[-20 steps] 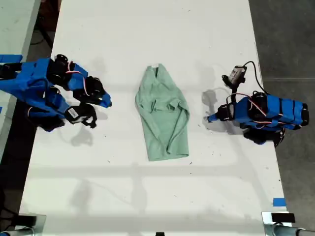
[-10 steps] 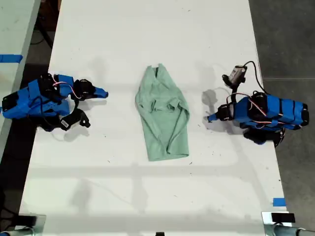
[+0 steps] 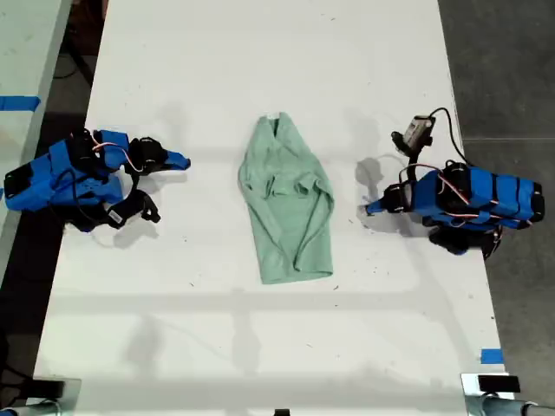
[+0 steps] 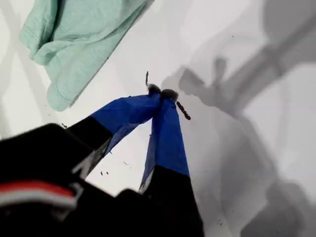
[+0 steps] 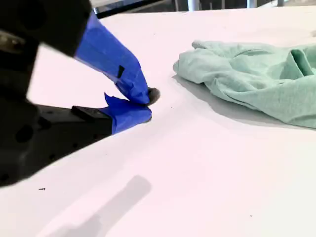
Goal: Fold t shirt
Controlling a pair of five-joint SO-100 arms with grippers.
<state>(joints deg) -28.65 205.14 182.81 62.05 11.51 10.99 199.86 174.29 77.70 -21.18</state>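
Both grippers [image 3: 178, 161] [image 3: 371, 208] closed, flanking t shirt [image 3: 288, 201].

- My white surface [image 3: 260, 69] fills the exterior view's middle.
- Dark grey floor [image 3: 503, 69] at right.
- Blue tape [image 3: 491, 356] lower right.

A long white matte table [image 3: 260, 52] speckled with small dark marks runs up the middle of the exterior view, with dark grey floor [image 3: 503, 61] at that view's right, 2 strips of blue tape [image 3: 491, 356] at its edges, and a pale neighbouring tabletop [image 3: 26, 43] at its left.
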